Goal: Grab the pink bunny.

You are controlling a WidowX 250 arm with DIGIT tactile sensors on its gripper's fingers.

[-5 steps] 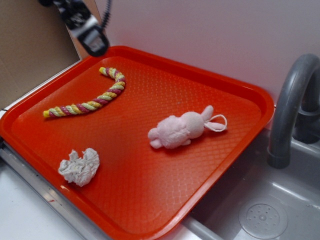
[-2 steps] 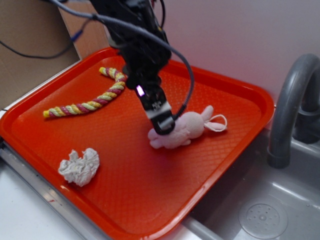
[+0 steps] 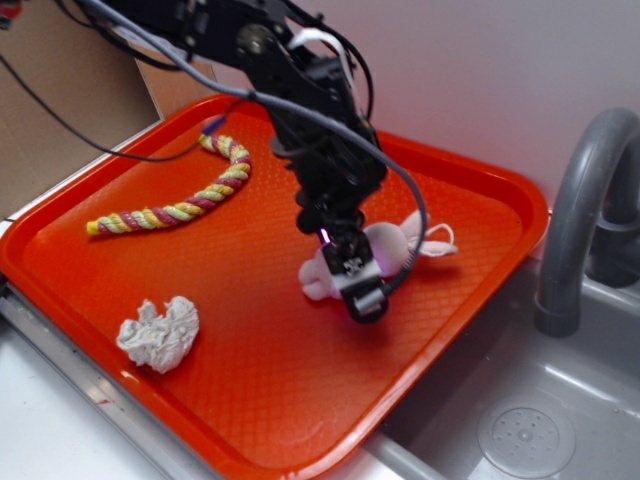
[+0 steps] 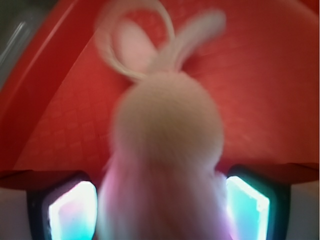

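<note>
Fingers (image 4: 70,210) either side of pink bunny (image 4: 167,145); no legible writing.

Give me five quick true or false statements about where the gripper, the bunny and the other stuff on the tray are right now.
1. The pink bunny lies between the gripper's two fingers. True.
2. The bunny has been lifted clear of the red tray. False: it lies on the tray.
3. The crumpled white paper wad is in the gripper. False: it sits alone near the tray's front-left edge.
4. The striped rope lies apart from the bunny. True.
5. The grey faucet stands on the tray. False: it stands beside the tray, at the sink.
</note>
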